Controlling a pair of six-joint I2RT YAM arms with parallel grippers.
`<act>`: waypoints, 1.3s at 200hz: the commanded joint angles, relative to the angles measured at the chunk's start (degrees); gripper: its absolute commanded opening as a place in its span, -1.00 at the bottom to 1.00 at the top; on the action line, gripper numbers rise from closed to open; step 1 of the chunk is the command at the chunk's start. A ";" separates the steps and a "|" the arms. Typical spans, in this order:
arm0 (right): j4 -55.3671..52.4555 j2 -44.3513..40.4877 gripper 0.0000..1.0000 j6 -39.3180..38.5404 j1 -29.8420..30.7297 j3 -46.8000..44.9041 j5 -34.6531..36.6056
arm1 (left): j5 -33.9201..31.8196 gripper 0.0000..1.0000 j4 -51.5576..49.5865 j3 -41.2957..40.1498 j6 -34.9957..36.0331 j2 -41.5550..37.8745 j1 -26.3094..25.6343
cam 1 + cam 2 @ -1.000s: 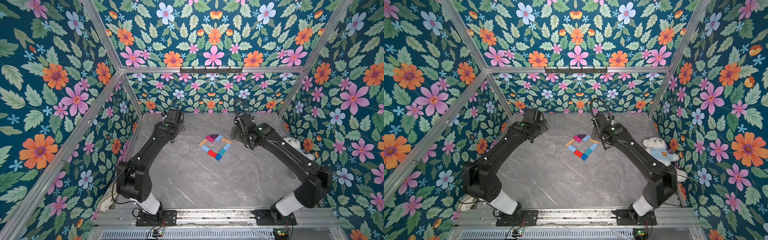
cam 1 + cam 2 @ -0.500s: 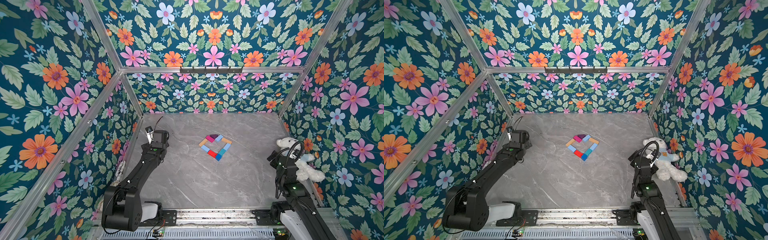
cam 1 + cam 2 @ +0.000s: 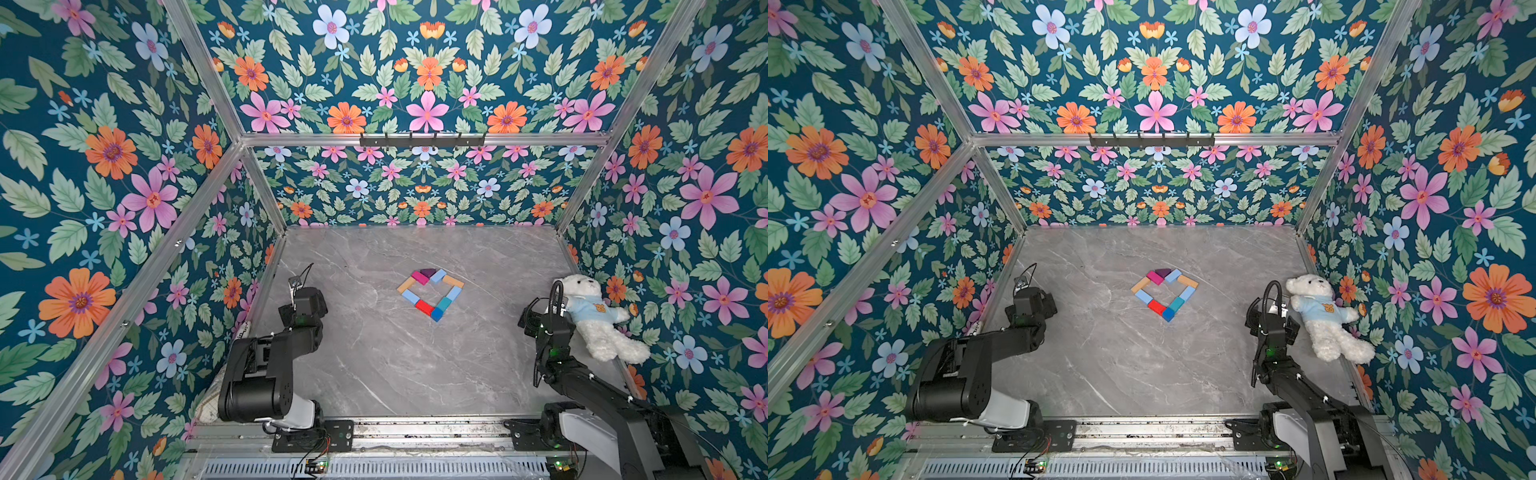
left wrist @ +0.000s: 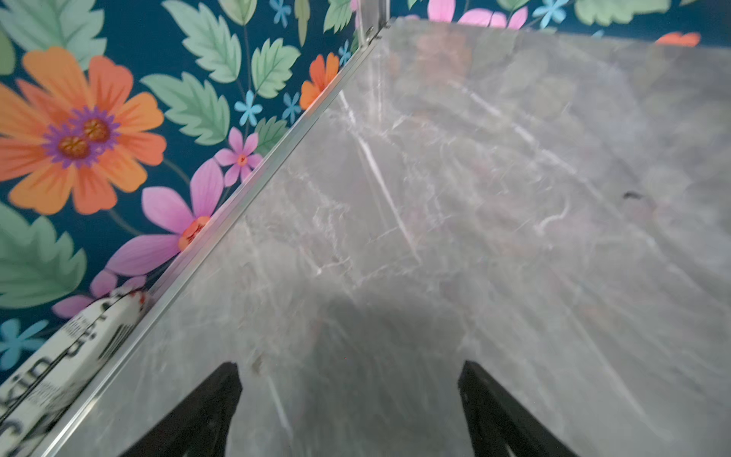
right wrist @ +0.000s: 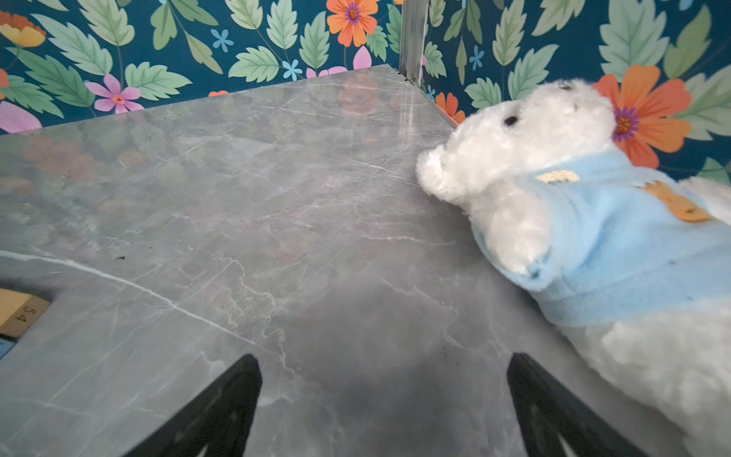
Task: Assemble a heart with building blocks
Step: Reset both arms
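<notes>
Your heart (image 3: pixel 424 306) lies between both pincers and well apart from each; the left gripper (image 4: pixel 350 368) and right gripper (image 5: pixel 383 360) stand spread wide, holding nothing.

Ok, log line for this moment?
heart: closed outline, untouched | left pincer: open, empty | right pincer: open, empty, beside bear

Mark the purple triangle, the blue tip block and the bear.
purple triangle (image 3: pixel 428 273): in a top view, its top face.
blue tip block (image 3: pixel 436 314): in a top view, its top face.
bear (image 3: pixel 592 308): in a top view, its light blue shirt.
</notes>
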 commanded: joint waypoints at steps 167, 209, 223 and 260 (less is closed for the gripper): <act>45.45 19.20 0.98 0.59 -7.62 -4.97 -11.51 | 11.85 0.99 38.23 -12.37 5.52 4.77 -1.61; 41.40 20.60 0.99 -0.79 -7.18 -1.84 -13.00 | 11.76 0.99 36.30 -11.86 5.61 4.30 -1.79; 41.31 20.56 0.98 -0.76 -7.17 -1.77 -13.10 | 11.58 0.99 35.89 -11.51 5.62 4.60 -1.89; 42.04 20.88 0.99 -0.85 -7.18 -1.94 -13.05 | 11.32 0.99 35.86 -11.60 5.90 4.43 -2.16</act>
